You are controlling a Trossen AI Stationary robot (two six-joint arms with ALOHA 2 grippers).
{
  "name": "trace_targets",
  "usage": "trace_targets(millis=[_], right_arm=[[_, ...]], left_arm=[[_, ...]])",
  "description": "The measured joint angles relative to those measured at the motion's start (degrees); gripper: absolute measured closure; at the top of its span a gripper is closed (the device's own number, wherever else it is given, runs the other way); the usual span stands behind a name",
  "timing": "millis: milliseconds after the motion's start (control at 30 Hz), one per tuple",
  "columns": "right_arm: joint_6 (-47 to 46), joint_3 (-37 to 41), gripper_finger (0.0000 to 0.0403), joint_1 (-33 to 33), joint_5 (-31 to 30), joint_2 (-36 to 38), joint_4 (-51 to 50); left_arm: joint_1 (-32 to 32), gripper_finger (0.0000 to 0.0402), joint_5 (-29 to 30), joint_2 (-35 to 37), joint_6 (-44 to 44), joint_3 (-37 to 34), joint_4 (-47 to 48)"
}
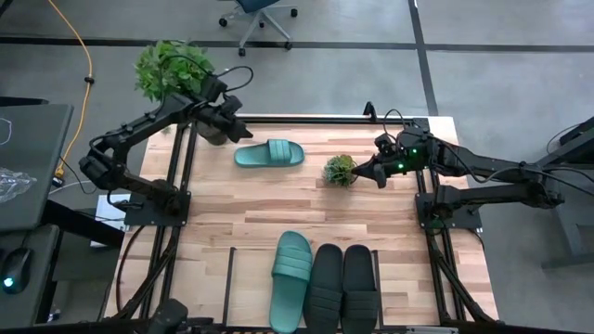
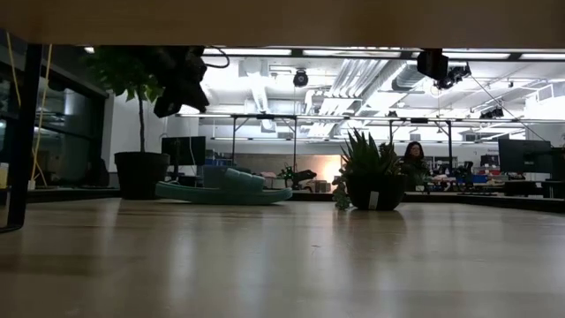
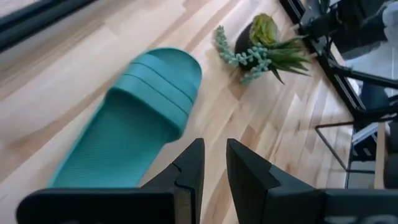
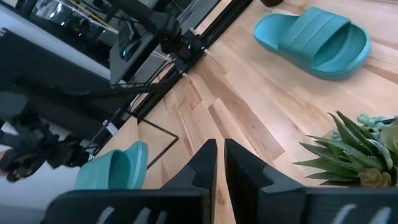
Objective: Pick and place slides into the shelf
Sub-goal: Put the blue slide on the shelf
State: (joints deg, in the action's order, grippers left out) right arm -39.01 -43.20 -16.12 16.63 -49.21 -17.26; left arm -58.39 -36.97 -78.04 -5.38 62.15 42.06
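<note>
Landmark: potted plant (image 1: 340, 171) mid-table. One teal slide (image 1: 269, 153) lies loose beside it, not yet shelved. Left gripper (image 1: 237, 131) hovers near that slide, fingers nearly closed, empty, prob. lining up pick. Right gripper (image 1: 380, 176) waits just beside plant, closed, empty. Shelf (image 1: 408, 297) w/ three slides sits well apart.

Landmark: small potted plant (image 1: 340, 170). One slide (image 1: 269, 153) lies on the table (image 1: 223, 209) to its left, slightly beyond. Three slides (image 1: 325, 283) lie abreast in the shelf (image 1: 408, 278) at the near edge. Left gripper (image 1: 243, 133) hangs past the lone slide's left end; right gripper (image 1: 362, 173) just right of the plant.
</note>
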Motion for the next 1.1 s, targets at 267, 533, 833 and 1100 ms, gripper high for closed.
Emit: trace_targets(millis=[267,533,833,1100], right_arm=[[-0.7,0.0,0.0381,0.0,-1.9,0.0,1.3],[-1.1,0.0,0.0381,0.0,-2.1,0.0,2.2],[-1.1,0.0,0.0381,0.0,-1.2,0.0,2.2],[-1.5,0.0,0.0381,0.0,0.6,0.0,2.2]], left_arm=[[5.3,0.0344,0.5,0.0,-1.4,0.0,-2.2],[9.6,0.0344,0.6,0.0,-2.9,0.0,-2.7],[17.1,0.0344,3.8,-2.1,-5.6,0.0,-4.0],[23.1,0.0344,8.3,-2.1,-6.4,0.3,-6.1]])
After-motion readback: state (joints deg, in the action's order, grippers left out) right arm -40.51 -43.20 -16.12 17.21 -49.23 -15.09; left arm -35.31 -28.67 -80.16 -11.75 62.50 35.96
